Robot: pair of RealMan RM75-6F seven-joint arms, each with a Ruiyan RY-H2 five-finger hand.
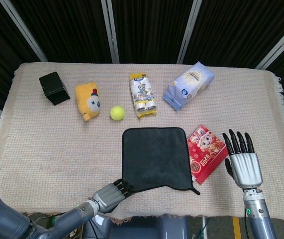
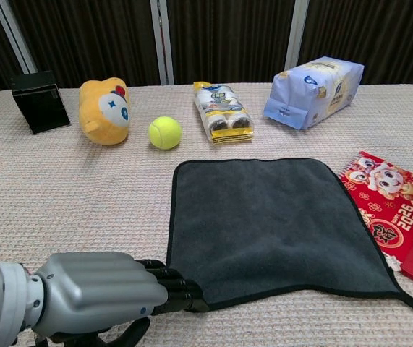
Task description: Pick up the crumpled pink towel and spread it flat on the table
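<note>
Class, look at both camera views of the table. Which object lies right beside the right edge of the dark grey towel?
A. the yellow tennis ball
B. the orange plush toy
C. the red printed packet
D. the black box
C: the red printed packet lies along the right edge of the dark grey towel, while the ball, box and plush sit farther back on the table.
</note>
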